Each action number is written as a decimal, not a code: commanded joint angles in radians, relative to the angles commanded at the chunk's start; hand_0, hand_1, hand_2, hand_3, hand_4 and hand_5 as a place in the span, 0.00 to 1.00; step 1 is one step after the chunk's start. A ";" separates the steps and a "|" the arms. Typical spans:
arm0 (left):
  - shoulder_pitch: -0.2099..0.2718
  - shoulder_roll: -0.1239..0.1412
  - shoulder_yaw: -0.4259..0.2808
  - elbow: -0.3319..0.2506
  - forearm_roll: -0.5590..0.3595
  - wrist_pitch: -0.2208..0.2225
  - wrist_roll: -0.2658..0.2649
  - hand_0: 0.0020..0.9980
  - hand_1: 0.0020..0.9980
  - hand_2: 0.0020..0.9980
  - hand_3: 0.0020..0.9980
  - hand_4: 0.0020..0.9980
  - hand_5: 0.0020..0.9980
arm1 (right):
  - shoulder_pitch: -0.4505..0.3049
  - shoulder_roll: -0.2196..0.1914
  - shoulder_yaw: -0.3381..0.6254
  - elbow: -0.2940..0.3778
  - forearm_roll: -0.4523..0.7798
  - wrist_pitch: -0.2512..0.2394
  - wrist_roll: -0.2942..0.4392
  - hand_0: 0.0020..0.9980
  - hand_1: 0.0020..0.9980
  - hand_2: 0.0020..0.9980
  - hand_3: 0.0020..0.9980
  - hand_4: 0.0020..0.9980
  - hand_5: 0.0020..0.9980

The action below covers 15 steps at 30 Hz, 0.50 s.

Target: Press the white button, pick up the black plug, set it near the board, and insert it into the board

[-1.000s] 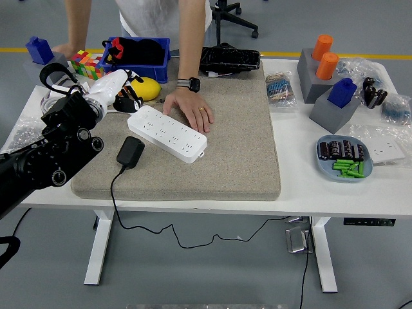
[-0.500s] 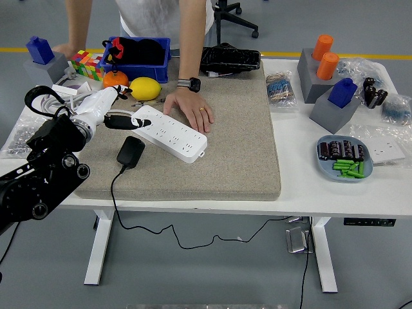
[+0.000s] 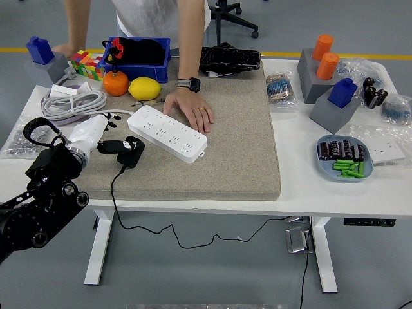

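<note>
Black plug point(image 3: 131, 152) near mat's point(image 3: 225, 161) left edge, left hand point(image 3: 103, 138) touching it.

Your left hand point(image 3: 106, 140), white-sleeved with black fingers, now sits nearer and lower, off the white rectangular power strip's point(image 3: 167, 133) left end, its fingertips at the black plug adapter point(image 3: 131, 152).

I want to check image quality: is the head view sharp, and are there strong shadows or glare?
Head view: evenly lit, no glare on the white power strip; only soft shadows under the table; the left robot hand and black plug look sharp, not blurred.
</note>
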 joint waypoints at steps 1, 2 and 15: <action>0.004 -0.001 0.003 -0.005 0.005 0.000 0.006 0.72 0.70 0.69 0.81 1.00 0.58 | -0.001 0.000 -0.003 0.000 0.000 0.000 0.000 0.67 0.59 0.58 0.57 0.63 0.31; 0.008 -0.003 0.006 -0.009 0.009 0.002 0.010 0.72 0.70 0.69 0.81 1.00 0.58 | -0.002 0.000 -0.006 0.000 0.000 0.000 0.000 0.67 0.59 0.58 0.57 0.63 0.31; 0.030 -0.022 0.039 -0.011 0.059 0.025 0.051 0.69 0.69 0.68 0.79 1.00 0.55 | -0.008 0.000 -0.023 -0.001 -0.004 -0.005 0.003 0.67 0.59 0.58 0.57 0.63 0.31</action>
